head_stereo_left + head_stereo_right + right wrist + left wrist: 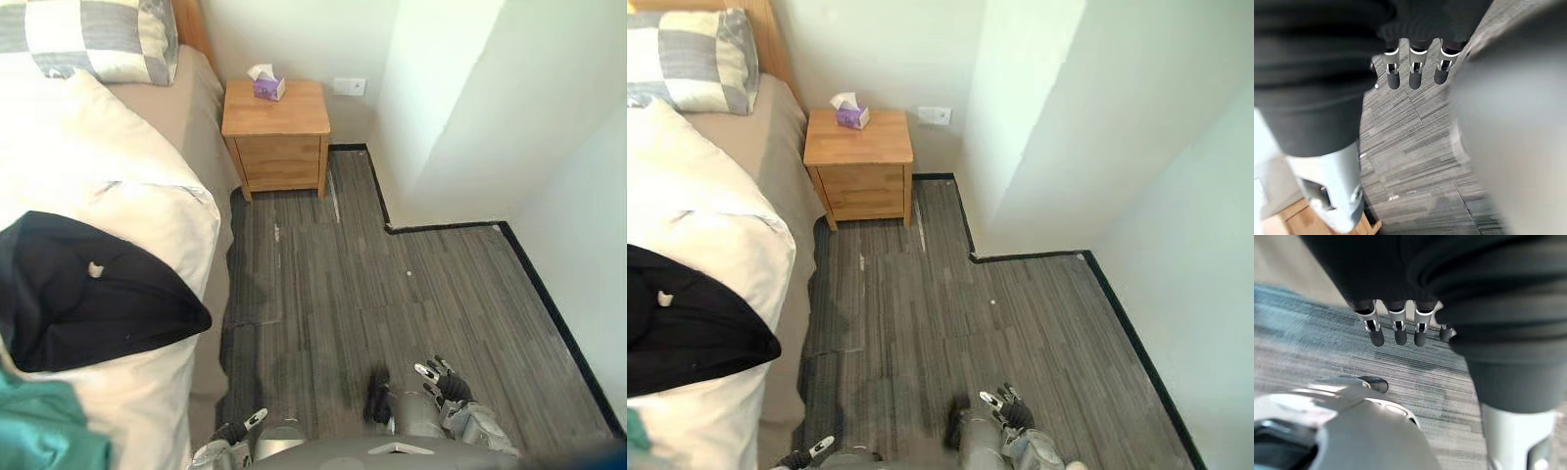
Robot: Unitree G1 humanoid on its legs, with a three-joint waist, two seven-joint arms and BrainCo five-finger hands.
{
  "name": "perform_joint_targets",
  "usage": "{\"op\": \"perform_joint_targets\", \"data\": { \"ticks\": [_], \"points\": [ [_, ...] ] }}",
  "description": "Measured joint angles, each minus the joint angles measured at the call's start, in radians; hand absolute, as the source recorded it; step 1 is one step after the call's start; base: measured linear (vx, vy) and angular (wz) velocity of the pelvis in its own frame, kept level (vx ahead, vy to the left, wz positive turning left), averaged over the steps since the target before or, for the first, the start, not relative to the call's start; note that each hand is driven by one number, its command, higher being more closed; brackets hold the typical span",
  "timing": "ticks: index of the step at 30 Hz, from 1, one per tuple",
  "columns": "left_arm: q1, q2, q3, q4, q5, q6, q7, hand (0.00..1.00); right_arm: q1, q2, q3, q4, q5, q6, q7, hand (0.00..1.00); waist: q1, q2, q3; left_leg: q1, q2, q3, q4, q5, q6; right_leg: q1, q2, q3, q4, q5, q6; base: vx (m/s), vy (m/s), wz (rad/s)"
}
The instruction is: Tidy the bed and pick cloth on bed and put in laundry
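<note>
Your left hand (1397, 329) and right hand (1414, 73) hung slack-fingered and empty; the black cloth (88, 294) on the bed (186, 117) looked soft and light, best pinched at a bunched fold.

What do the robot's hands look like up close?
Each hand has slim silver fingers with rounded dark tips, lined up in a row. The left hand and the right hand each have a dark ribbed cover over the back and wrist, like a black sleeve. The arms are smooth silver-grey.
</note>
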Motion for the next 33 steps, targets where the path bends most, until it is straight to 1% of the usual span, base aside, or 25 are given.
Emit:
{"op": "perform_joint_targets", "data": {
  "ticks": [1,2,3,4,5,7,9,10,11,12,13,14,15,17,18,19,20,21,22,23,26,27,29,31,33],
  "points": [
    [0.003,-0.004,0.024,0.0,0.001,0.001,0.001,0.0,0.006,0.006,-0.001,-0.019,0.001,-0.01,-0.002,0.0,-0.005,-0.012,0.005,0.038,-0.005,-0.015,0.001,-0.029,-0.023,-0.01,-0.004,0.009,-0.001,-0.003,-0.003,0.67,-0.302,0.47],
    [0.006,-0.035,0.072,0.006,0.002,0.0,0.004,0.0,0.026,0.004,-0.003,-0.043,0.001,-0.024,-0.004,0.0,-0.002,0.017,0.01,0.097,0.02,-0.021,0.008,-0.062,-0.055,-0.006,0.015,0.039,0.069,0.12,-0.062,0.69,-0.295,0.37],
    [0.005,-0.041,0.075,0.005,0.002,0.0,0.004,0.0,0.023,0.001,-0.004,-0.043,0.001,-0.025,-0.005,0.0,0.003,0.026,0.009,0.1,0.028,-0.018,0.012,-0.058,-0.061,-0.008,0.02,0.038,0.085,0.126,-0.075,0.71,-0.294,0.36],
    [0.004,-0.059,0.088,0.005,0.003,-0.003,0.004,0.0,0.016,-0.007,-0.004,-0.047,0.003,-0.029,-0.005,0.0,0.001,0.05,0.004,0.102,0.058,-0.013,0.036,-0.021,-0.064,-0.007,0.038,0.034,0.133,0.107,-0.124,0.63,-0.339,0.3],
    [0.004,-0.066,0.096,0.002,0.007,-0.01,0.004,0.0,0.016,-0.004,-0.003,-0.053,0.013,-0.029,-0.005,0.0,0.003,0.055,0.001,0.098,0.082,-0.018,0.075,0.049,-0.071,0.004,0.049,0.021,0.175,0.063,-0.165,0.59,-0.353,0.3],
    [0.004,-0.069,0.098,-0.003,0.005,-0.011,0.018,0.0,0.012,-0.003,0.0,-0.051,0.02,-0.024,-0.006,0.0,0.004,0.064,-0.003,0.071,0.118,-0.047,0.185,0.101,-0.094,0.036,0.072,0.007,0.199,0.004,-0.172,0.58,-0.362,0.08],
    [0.002,-0.073,0.102,-0.003,-0.017,-0.016,0.024,0.0,0.008,-0.012,0.013,-0.049,0.019,-0.007,-0.005,0.0,0.0,0.078,-0.002,-0.031,0.172,-0.106,0.46,0.204,-0.133,0.115,0.107,-0.006,0.176,-0.04,-0.177,0.48,-0.224,-0.01],
    [0.003,-0.079,0.089,-0.002,-0.031,-0.029,0.025,0.0,0.009,-0.024,0.032,-0.036,0.015,-0.004,-0.002,0.0,0.002,0.084,0.001,-0.129,0.212,-0.122,0.682,0.254,-0.159,0.184,0.14,-0.005,0.119,-0.055,-0.178,0.38,-0.092,-0.04],
    [0.003,-0.079,0.084,-0.003,-0.032,-0.034,0.025,0.0,0.008,-0.027,0.032,-0.024,0.009,-0.001,-0.003,0.0,0.003,0.091,-0.001,-0.181,0.221,-0.119,0.774,0.206,-0.154,0.215,0.149,-0.004,0.094,-0.057,-0.18,0.46,-0.067,-0.02],
    [-0.002,-0.073,0.077,-0.004,-0.033,-0.04,0.024,0.0,0.009,-0.03,0.031,-0.005,0.005,0.006,-0.003,0.0,0.004,0.096,0.0,-0.264,0.222,-0.095,0.865,0.115,-0.128,0.28,0.15,-0.003,0.053,-0.064,-0.176,0.42,-0.043,0.01],
    [-0.002,-0.073,0.074,-0.005,-0.035,-0.052,0.026,0.0,0.014,-0.034,0.03,0.012,0.004,0.009,-0.003,0.0,0.007,0.082,0.008,-0.321,0.199,-0.055,0.843,0.06,-0.113,0.339,0.143,-0.002,0.019,-0.07,-0.169,0.4,-0.031,0.02],
    [-0.002,-0.074,0.072,-0.007,-0.037,-0.058,0.025,0.0,0.018,-0.036,0.03,0.017,0.001,0.011,-0.002,0.0,0.012,0.083,0.008,-0.34,0.183,-0.038,0.801,0.043,-0.108,0.36,0.137,0.0,0.011,-0.075,-0.165,0.41,0.014,-0.13],
    [-0.002,-0.077,0.057,-0.007,-0.038,-0.072,0.025,0.0,0.019,-0.038,0.03,0.018,-0.001,0.013,-0.002,0.0,0.025,0.084,0.008,-0.369,0.146,-0.002,0.669,0.025,-0.094,0.389,0.122,0.008,0.004,-0.085,-0.161,0.32,0.056,-0.31],
    [0.0,-0.08,0.046,-0.004,-0.04,-0.081,0.024,0.0,0.028,-0.039,0.031,0.018,-0.002,0.013,0.003,0.0,0.031,0.085,0.009,-0.384,0.1,0.073,0.385,0.056,-0.085,0.424,0.097,0.015,0.004,-0.105,-0.147,0.38,0.126,-0.26],
    [0.0,-0.081,0.026,-0.003,-0.039,-0.087,0.024,0.0,0.031,-0.049,0.033,0.017,-0.003,0.013,0.009,0.0,0.028,0.102,0.01,-0.382,0.097,0.162,0.183,0.18,-0.084,0.446,0.098,0.003,0.002,-0.121,-0.129,0.38,0.15,0.02],
    [-0.002,-0.078,0.015,-0.002,-0.042,-0.088,0.023,0.0,0.035,-0.062,0.043,0.021,-0.007,0.015,0.012,0.0,0.029,0.111,0.011,-0.376,0.107,0.267,0.137,0.287,0.025,0.476,0.096,-0.006,-0.004,-0.132,-0.103,0.41,0.174,0.21],
    [0.001,-0.065,0.015,-0.001,-0.041,-0.088,0.021,0.0,0.038,-0.057,0.049,0.023,-0.014,0.015,0.013,0.0,0.03,0.101,0.003,-0.372,0.091,0.298,0.123,0.281,0.031,0.497,0.083,-0.021,-0.013,-0.132,-0.094,0.42,0.204,0.7],
    [-0.003,-0.042,0.015,0.001,-0.039,-0.087,0.021,0.0,0.046,-0.037,0.046,0.019,-0.025,0.013,0.018,0.0,0.013,0.064,-0.001,-0.373,0.065,0.397,0.104,0.257,-0.008,0.519,0.048,-0.064,-0.042,-0.137,-0.074,0.41,0.216,1.1],
    [-0.012,-0.035,0.017,0.002,-0.04,-0.086,0.021,0.0,0.046,-0.032,0.034,0.02,-0.032,0.006,0.017,0.0,-0.002,0.055,-0.001,-0.378,0.06,0.466,0.113,0.222,-0.007,0.535,0.037,-0.104,-0.061,-0.138,-0.071,0.43,0.238,1.4],
    [-0.026,-0.036,0.019,0.001,-0.054,-0.085,0.021,0.0,0.045,-0.033,0.028,0.036,-0.041,0.004,0.017,0.0,0.005,0.049,0.002,-0.382,0.033,0.482,0.128,0.205,0.057,0.563,0.028,-0.136,-0.088,-0.136,-0.062,0.33,0.165,0.99],
    [-0.024,-0.052,0.029,-0.001,-0.079,-0.071,0.026,0.0,0.02,-0.023,0.031,0.035,-0.04,-0.009,0.015,0.0,0.032,0.056,0.003,-0.332,0.002,0.485,0.131,0.148,0.123,0.573,-0.02,-0.137,0.026,-0.167,-0.028,0.33,0.153,0.33],
    [-0.022,-0.054,0.029,-0.001,-0.079,-0.068,0.031,0.0,0.01,-0.02,0.031,0.035,-0.04,-0.009,0.015,0.0,0.032,0.057,0.003,-0.315,-0.004,0.484,0.122,0.14,0.126,0.552,-0.04,-0.134,0.105,-0.188,-0.011,0.22,0.136,0.01],
    [-0.019,-0.054,0.016,-0.003,-0.079,-0.068,0.048,0.0,-0.024,-0.016,0.03,0.025,-0.04,-0.008,0.02,0.0,0.032,0.062,0.005,-0.25,-0.03,0.459,0.071,0.129,0.136,0.412,-0.12,-0.081,0.483,-0.205,0.01,0.22,0.11,0.18],
    [-0.023,-0.048,-0.007,-0.003,-0.083,-0.071,0.063,0.0,-0.031,-0.016,0.027,0.024,-0.04,-0.009,0.033,0.0,0.023,0.066,0.011,-0.209,-0.042,0.394,0.039,0.129,0.138,0.366,-0.156,-0.09,0.621,-0.24,0.01,0.23,0.016,0.75],
    [-0.025,-0.039,-0.039,-0.003,-0.112,-0.077,0.063,0.0,-0.03,-0.02,0.026,0.024,-0.04,-0.014,0.038,0.0,0.019,0.068,0.012,-0.185,-0.041,0.32,0.023,0.121,0.122,0.335,-0.146,-0.085,0.622,-0.267,0.009,0.22,-0.073,1.17]
  ]
}}
